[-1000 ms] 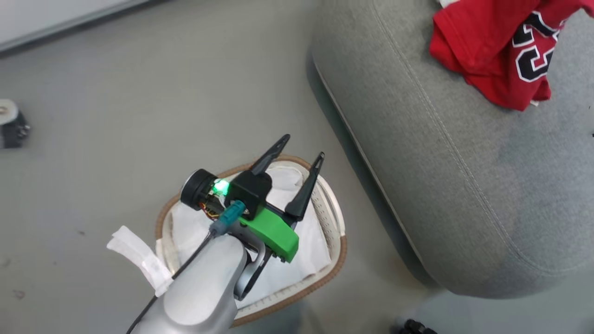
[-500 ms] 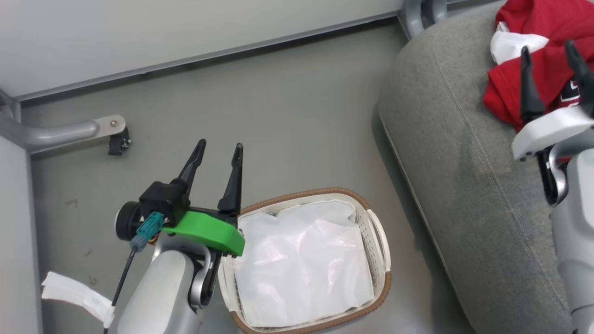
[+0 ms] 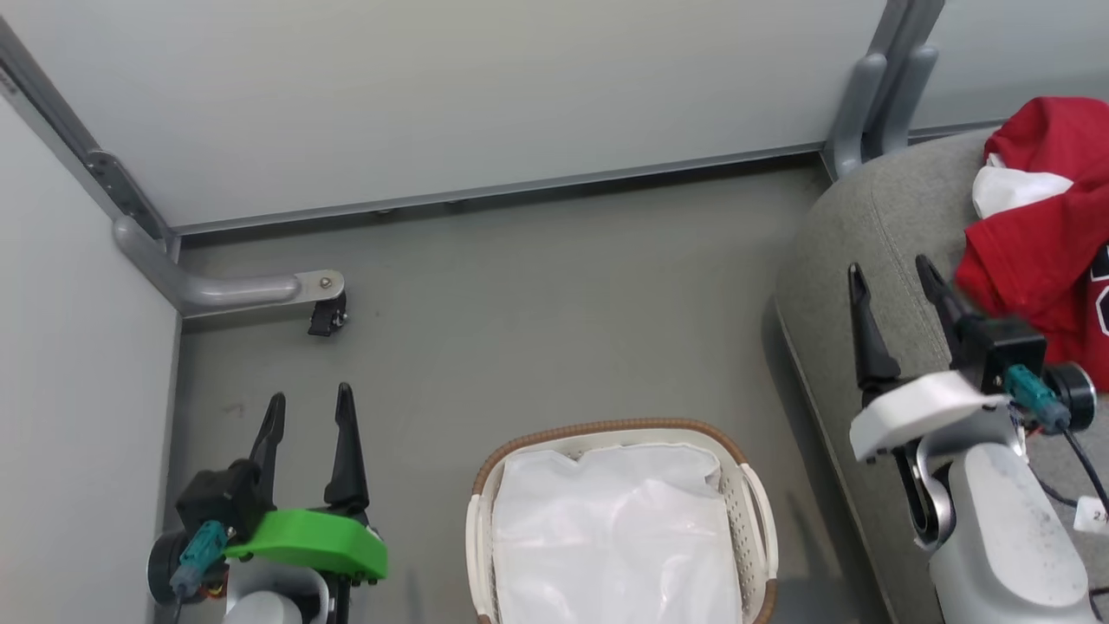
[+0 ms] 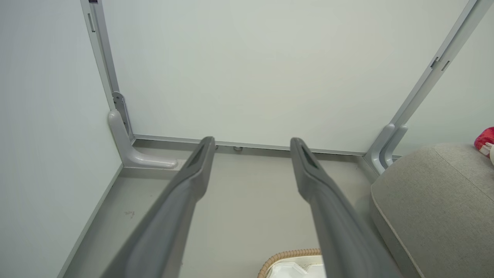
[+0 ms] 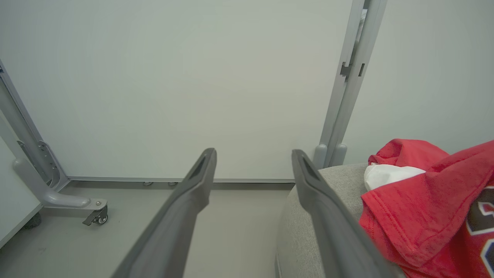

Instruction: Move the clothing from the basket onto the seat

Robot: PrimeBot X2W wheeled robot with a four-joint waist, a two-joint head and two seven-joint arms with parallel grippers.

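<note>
Left gripper (image 3: 310, 394) spread wide, empty, over grey floor (image 3: 537, 286); basket (image 3: 606, 426) just to its right, white liner (image 3: 606, 537) inside. Right gripper (image 3: 890, 265) spread too, empty, above seat (image 3: 866, 208) edge; clothing (image 3: 1040, 251) on seat to its right. Pale wall panels (image 3: 433, 87) ahead.

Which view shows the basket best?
Head view: the basket is seen from above, most of its inside visible, holding a white liner. The left wrist view catches a sliver of brown rim at its bottom edge.
</note>
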